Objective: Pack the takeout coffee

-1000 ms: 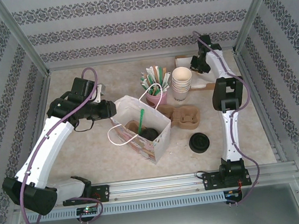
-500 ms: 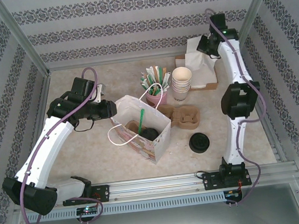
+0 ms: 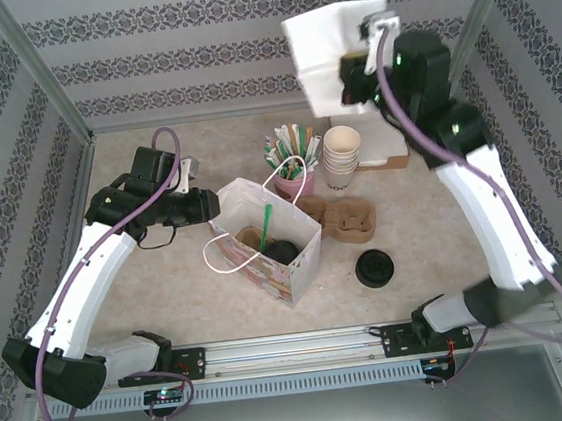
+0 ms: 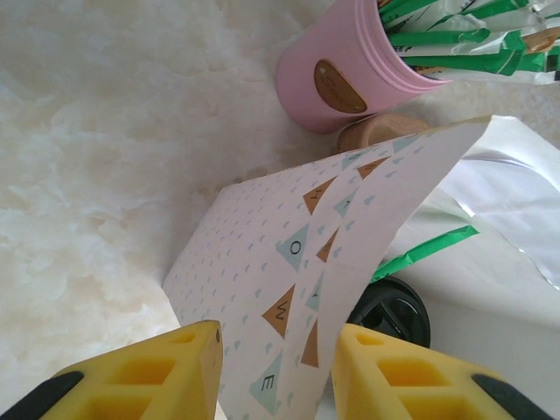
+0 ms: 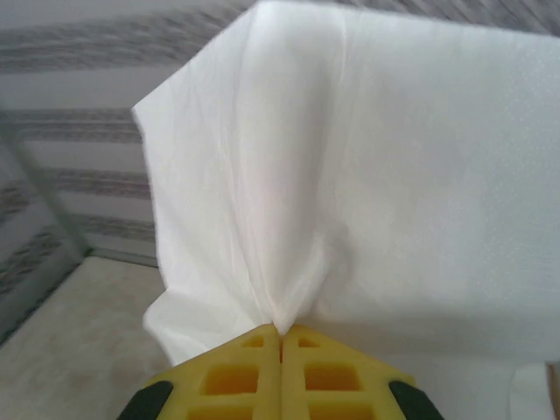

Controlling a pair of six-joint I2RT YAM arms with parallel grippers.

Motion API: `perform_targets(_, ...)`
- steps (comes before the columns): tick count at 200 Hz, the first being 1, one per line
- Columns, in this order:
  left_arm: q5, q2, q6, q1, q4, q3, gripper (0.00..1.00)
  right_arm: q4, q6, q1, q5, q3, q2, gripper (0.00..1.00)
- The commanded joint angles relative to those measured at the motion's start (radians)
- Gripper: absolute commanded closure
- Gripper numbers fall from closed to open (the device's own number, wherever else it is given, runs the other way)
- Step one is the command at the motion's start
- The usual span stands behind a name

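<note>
We see a pale mottled table (image 3: 168, 283). A paper bag (image 3: 307, 263) stands centre frame, with a pink cup (image 3: 291, 185) and stacked cream cups (image 3: 342, 159) above it. Right of the bag lie a cardboard carrier (image 3: 347, 220) and black lids (image 3: 375, 267).

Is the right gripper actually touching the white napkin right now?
Touching. The right wrist view shows the right gripper shut on a pinched fold of the white napkin, the paper gathering right at its fingertips.

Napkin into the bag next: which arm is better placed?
Right. The right gripper is shut on the napkin, raised over the far side; the left gripper is part open and empty by the bag's rim.
</note>
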Motion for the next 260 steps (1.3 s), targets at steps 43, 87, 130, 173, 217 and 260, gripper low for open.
perform_targets(43, 0.032, -0.03, -0.017, -0.014, 0.05, -0.011, 0.61, 0.343, -0.519, 0.517, 0.046, -0.443, -0.207, 1.0)
perform_targets(87, 0.032, -0.037, -0.017, -0.014, 0.051, -0.013, 0.6, 0.253, -0.66, 0.685, 0.194, -0.499, -0.176, 1.0)
perform_targets(130, 0.028, -0.042, -0.018, -0.014, 0.052, -0.019, 0.6, 0.051, -0.607, 0.728, 0.226, -0.467, -0.135, 1.0)
perform_targets(173, 0.03, -0.041, -0.019, -0.015, 0.055, -0.022, 0.6, -0.075, -0.477, 0.727, 0.173, -0.452, -0.143, 1.0)
perform_targets(217, 0.031, -0.04, -0.021, -0.015, 0.055, -0.024, 0.6, -0.201, -0.353, 0.684, 0.066, -0.376, -0.108, 1.0)
perform_targets(260, 0.029, -0.043, -0.023, -0.015, 0.056, -0.028, 0.6, -0.326, -0.251, 0.6, -0.076, -0.287, -0.021, 1.0)
